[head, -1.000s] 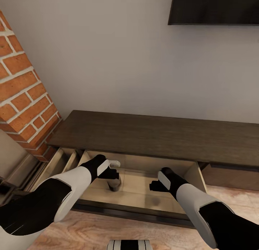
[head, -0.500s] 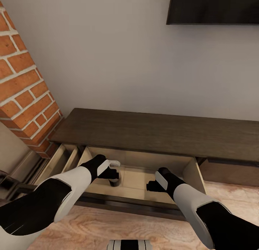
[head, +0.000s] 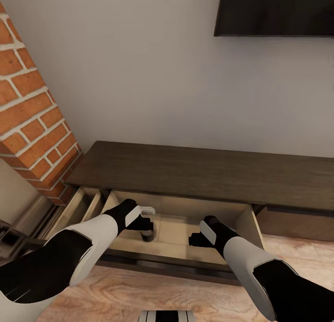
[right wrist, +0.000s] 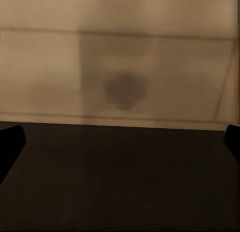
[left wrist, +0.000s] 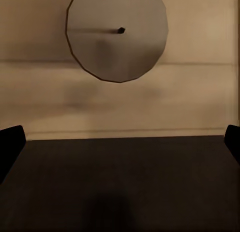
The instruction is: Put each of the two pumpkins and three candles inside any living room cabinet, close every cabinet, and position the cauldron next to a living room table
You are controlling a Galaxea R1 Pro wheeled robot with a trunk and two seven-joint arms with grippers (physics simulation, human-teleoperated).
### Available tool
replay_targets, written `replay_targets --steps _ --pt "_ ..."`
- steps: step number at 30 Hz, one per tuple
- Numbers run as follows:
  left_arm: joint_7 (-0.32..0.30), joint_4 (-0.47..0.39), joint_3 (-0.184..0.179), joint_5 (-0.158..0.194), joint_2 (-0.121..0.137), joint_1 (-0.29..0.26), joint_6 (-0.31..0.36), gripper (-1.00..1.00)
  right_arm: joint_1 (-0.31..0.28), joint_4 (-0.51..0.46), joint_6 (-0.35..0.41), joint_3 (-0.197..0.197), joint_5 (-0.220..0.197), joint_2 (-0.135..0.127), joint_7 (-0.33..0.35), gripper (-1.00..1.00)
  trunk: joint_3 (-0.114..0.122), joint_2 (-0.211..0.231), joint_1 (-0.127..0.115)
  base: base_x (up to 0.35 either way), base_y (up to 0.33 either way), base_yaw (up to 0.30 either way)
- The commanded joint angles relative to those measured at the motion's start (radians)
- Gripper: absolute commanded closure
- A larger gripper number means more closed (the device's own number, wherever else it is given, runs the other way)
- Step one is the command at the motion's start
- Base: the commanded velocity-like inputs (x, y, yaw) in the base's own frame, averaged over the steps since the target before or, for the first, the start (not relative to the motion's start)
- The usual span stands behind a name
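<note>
The long dark brown cabinet (head: 199, 173) stands against the wall with a wide drawer (head: 162, 262) pulled out, its inside pale. One grey-brown candle (head: 148, 235) stands upright in that drawer; from above its round top and wick show as the candle (left wrist: 117, 37). My left gripper (head: 146, 225) hangs just above and in front of it, open, the left gripper (left wrist: 120, 142) over the drawer's dark front edge. My right gripper (head: 195, 241) is open with nothing in it, the right gripper (right wrist: 120, 142) over the same front edge beside bare drawer floor. The pumpkins, cauldron and table are out of view.
A red brick column (head: 28, 118) rises at the left. Beside it a narrower drawer (head: 81, 206) also stands open. A black screen (head: 278, 9) hangs on the wall above. A closed drawer front (head: 297, 224) lies to the right. Wood floor (head: 139, 294) runs in front.
The whole view has shifted a little, so the camera moved. The open drawer's front now sits slightly closer to the cabinet body. Both grippers stay open over it.
</note>
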Motion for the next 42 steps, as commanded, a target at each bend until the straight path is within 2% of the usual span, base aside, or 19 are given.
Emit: replay_targets --steps 1,18,27,32,42 --pt "0.008 -0.002 -0.004 0.010 0.000 0.000 0.005 -1.00 0.000 -0.002 0.004 0.006 -0.011 0.000 -0.008 -1.00 0.002 0.007 -0.004 0.000 0.000 0.000" --pt "0.003 0.002 -0.002 0.012 0.000 0.000 0.021 -1.00 0.000 -0.001 0.004 0.005 -0.011 0.011 -0.013 -1.00 0.056 0.126 -0.069 0.000 0.000 0.000" --pt "0.001 0.001 -0.002 0.012 0.000 0.000 0.056 -1.00 0.001 0.000 0.005 0.003 -0.011 0.012 -0.018 -1.00 0.084 0.189 -0.104 0.000 0.000 0.000" --pt "0.003 -0.001 -0.002 0.012 0.000 0.000 0.062 -1.00 0.001 0.033 0.004 0.001 -0.011 0.012 -0.014 -1.00 0.100 0.224 -0.123 0.000 0.000 0.000" --pt "0.007 0.003 0.000 0.014 0.000 0.000 0.054 -1.00 0.001 0.043 0.003 0.001 -0.013 0.011 -0.012 -1.00 0.100 0.224 -0.123 -0.091 0.000 0.000"
